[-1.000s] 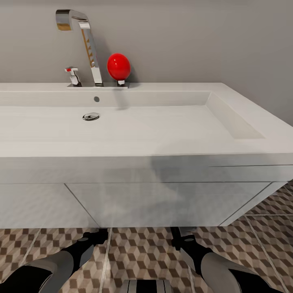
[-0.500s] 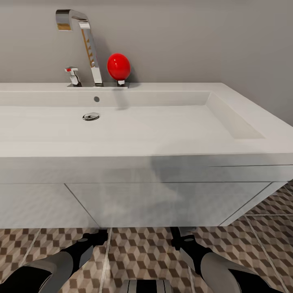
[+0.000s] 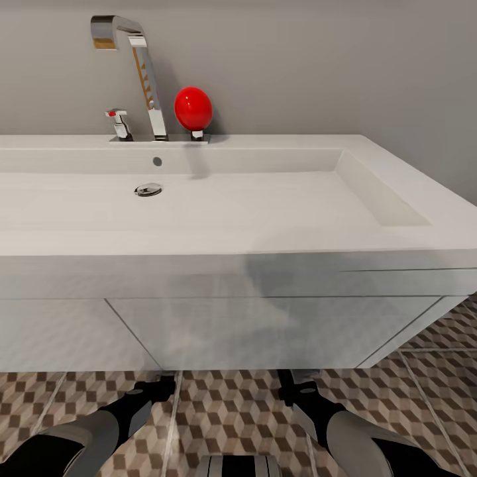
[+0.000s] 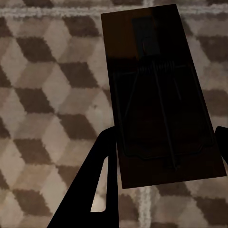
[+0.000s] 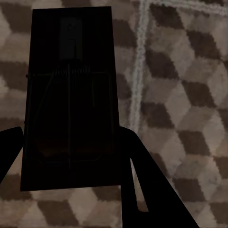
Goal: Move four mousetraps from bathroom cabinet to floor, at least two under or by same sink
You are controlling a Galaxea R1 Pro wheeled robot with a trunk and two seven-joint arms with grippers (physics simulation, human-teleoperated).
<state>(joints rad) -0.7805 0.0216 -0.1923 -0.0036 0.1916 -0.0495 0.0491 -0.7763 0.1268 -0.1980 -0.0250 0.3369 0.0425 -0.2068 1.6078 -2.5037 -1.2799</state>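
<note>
Head view first: the robot is parked right up against the bathroom sink [image 3: 199, 212], a wide white trough on a white vanity [image 3: 265, 331], with the chrome tap [image 3: 142, 73] and a red ball-shaped thing [image 3: 193, 108] at the back rim. The basin looks empty apart from the drain [image 3: 148, 189]. Both arms reach down low over the bathroom floor [image 3: 225, 417], and the left claw [image 3: 159, 385] and right claw [image 3: 295, 387] sit just at the vanity's bottom edge, so from up here I can't tell what they're carrying.

Left wrist view: the left claw's fingers [image 4: 102, 180] are closed on either side of a mousetrap [image 4: 161, 95], gripped by its near end, hanging in deep shadow over the cube-pattern tiles. Can't tell if it's touching the floor yet.

Right wrist view: same deal, the right claw [image 5: 71, 161] is clamped on the second mousetrap [image 5: 70, 95], dark board above the tiles beside a grout line [image 5: 140, 61].

What could bite here, I reckon: letting go while there's a gap underneath could make a trap flip or skid away from the sink. Pushing further in risks knocking the arms on the vanity front. It's also so dark down there that judging height is dodgy.
</note>
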